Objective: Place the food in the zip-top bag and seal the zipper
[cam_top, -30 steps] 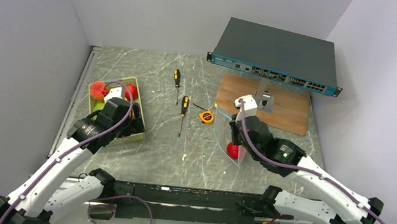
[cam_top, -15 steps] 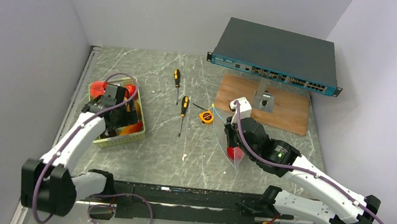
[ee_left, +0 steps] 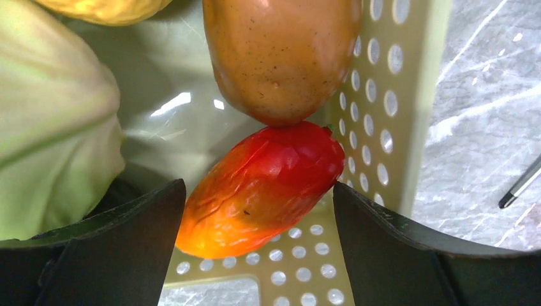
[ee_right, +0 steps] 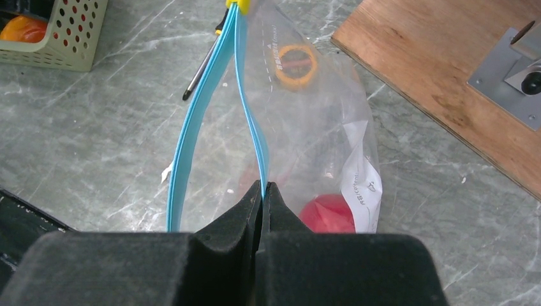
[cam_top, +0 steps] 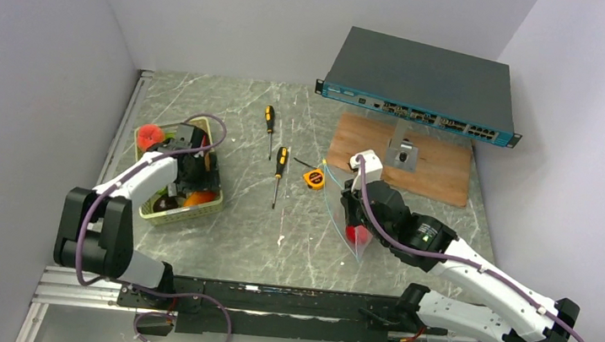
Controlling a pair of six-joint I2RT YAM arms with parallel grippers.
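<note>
Two screwdrivers with black-and-yellow handles [cam_top: 269,121], upper middle of the top view. One yellow-and-black tape measure [cam_top: 314,178]. One clear soft plastic bag with a teal strip [ee_right: 332,108], with one round red toy fruit [ee_right: 328,213] inside. One pale green perforated plastic tray [cam_top: 167,216], left. The left wrist view shows four in it: yellow fruit [ee_left: 102,7], brown-orange fruit [ee_left: 281,57], red-orange fruit [ee_left: 261,185], pale green fruit [ee_left: 51,121]. One dark flat network switch [cam_top: 423,82]. One wooden board [cam_top: 443,173].

We find the tabletop [cam_top: 276,228] brightly and evenly lit from overhead, with only soft, short shadows beside the arms and under the things along its far edge; the overhead view is sharp throughout. Close in, white glare sits on the tray [ee_left: 172,105] floor and a gentle sheen on the red-orange fruit [ee_left: 261,182], while the left gripper [ee_left: 258,191] stays dark and poor in detail. The zip-top bag [ee_right: 319,121] shows faint reflections; the right gripper [ee_right: 263,191] reads as flat black, slightly soft.
</note>
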